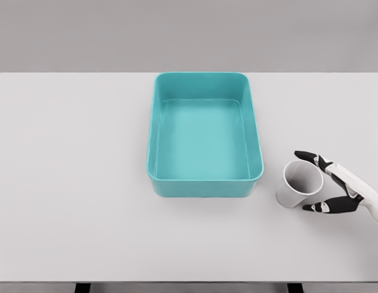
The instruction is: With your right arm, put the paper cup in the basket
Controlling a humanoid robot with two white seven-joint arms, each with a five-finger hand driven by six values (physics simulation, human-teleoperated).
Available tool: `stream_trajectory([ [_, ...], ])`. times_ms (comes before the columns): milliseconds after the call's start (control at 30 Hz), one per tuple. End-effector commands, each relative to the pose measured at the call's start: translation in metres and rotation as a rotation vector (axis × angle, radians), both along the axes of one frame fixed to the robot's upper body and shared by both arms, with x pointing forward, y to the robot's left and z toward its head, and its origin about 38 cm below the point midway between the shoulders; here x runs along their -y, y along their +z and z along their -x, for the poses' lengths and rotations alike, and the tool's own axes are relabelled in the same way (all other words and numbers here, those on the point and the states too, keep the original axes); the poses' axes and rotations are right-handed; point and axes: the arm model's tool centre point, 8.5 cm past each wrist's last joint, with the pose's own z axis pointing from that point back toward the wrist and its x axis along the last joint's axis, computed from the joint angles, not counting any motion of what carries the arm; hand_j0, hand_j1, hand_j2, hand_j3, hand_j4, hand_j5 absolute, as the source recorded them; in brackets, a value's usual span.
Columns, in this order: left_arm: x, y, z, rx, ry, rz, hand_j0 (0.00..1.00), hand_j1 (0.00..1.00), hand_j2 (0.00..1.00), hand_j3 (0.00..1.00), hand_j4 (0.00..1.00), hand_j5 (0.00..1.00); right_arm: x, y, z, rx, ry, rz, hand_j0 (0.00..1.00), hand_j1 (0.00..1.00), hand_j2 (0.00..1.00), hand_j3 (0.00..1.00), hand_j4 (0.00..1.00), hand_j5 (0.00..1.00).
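A white paper cup stands on the white table to the right of the teal basket, its open mouth facing up toward the camera. My right hand comes in from the right edge and sits just right of the cup. Its dark-tipped fingers are spread, one reaching past the cup's far rim and another by the near side. They flank the cup without closing on it. The basket is empty. My left arm does not show.
The white table runs across the whole view, with its front edge near the bottom of the picture. The basket's right wall stands a short way left of the cup.
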Motion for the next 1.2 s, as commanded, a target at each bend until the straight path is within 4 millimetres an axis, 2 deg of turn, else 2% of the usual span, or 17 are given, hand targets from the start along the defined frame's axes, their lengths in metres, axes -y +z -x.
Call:
stream_trajectory([
  [0,0.000,0.000,0.000,0.000,0.000,0.000,1.00,1.00,1.00,1.00,1.00,1.00,-0.004,-0.001,-0.002,0.004,-0.004,-0.024,0.94,0.94,0.94,0.94,0.94,0.94],
  [67,0.000,0.000,0.001,-0.001,0.000,0.000,1.00,1.00,1.00,1.00,1.00,1.00,-0.006,-0.004,-0.007,0.005,-0.010,-0.037,0.91,0.91,0.91,0.91,0.91,0.91],
  [100,0.000,0.000,0.001,-0.001,0.000,0.000,1.00,1.00,1.00,1.00,1.00,1.00,-0.006,-0.004,-0.007,0.004,-0.011,-0.037,0.86,0.86,0.86,0.86,0.86,0.86],
  [167,0.000,0.000,0.000,0.000,0.000,0.000,1.00,1.00,1.00,1.00,1.00,1.00,-0.013,-0.003,-0.012,0.028,-0.015,-0.067,0.64,0.64,0.64,0.64,0.64,0.64],
  [233,0.000,0.000,0.000,0.000,0.000,0.000,1.00,1.00,1.00,1.00,1.00,1.00,-0.017,-0.002,-0.016,0.040,-0.018,-0.084,0.57,0.57,0.57,0.57,0.57,0.57],
  [433,0.000,0.000,0.000,0.001,0.000,-0.001,1.00,1.00,1.00,1.00,1.00,1.00,-0.016,0.001,-0.017,0.065,-0.024,-0.096,0.56,0.56,0.56,0.56,0.56,0.56],
  [500,0.000,0.000,0.001,0.000,0.000,-0.001,1.00,1.00,1.00,1.00,1.00,1.00,-0.006,0.009,-0.018,0.091,-0.061,-0.110,0.56,0.56,0.56,0.56,0.56,0.56],
  [567,0.000,0.000,0.001,0.000,0.000,-0.001,1.00,1.00,1.00,1.00,1.00,1.00,-0.006,0.014,-0.022,0.104,-0.062,-0.113,0.56,0.56,0.56,0.56,0.56,0.56],
  [933,0.000,0.000,0.000,0.003,0.002,-0.002,1.00,1.00,1.00,1.00,1.00,1.00,-0.009,0.060,-0.053,0.230,-0.050,-0.181,0.56,0.56,0.56,0.56,0.56,0.56],
  [1033,0.000,0.000,0.000,0.003,0.002,-0.002,1.00,1.00,1.00,1.00,1.00,1.00,-0.010,0.080,-0.064,0.284,-0.041,-0.184,0.56,0.56,0.56,0.56,0.56,0.56],
  [1167,0.000,0.000,0.000,0.003,0.002,-0.002,1.00,1.00,1.00,1.00,1.00,1.00,-0.014,0.103,-0.069,0.342,-0.022,-0.237,0.56,0.56,0.56,0.56,0.56,0.56],
])
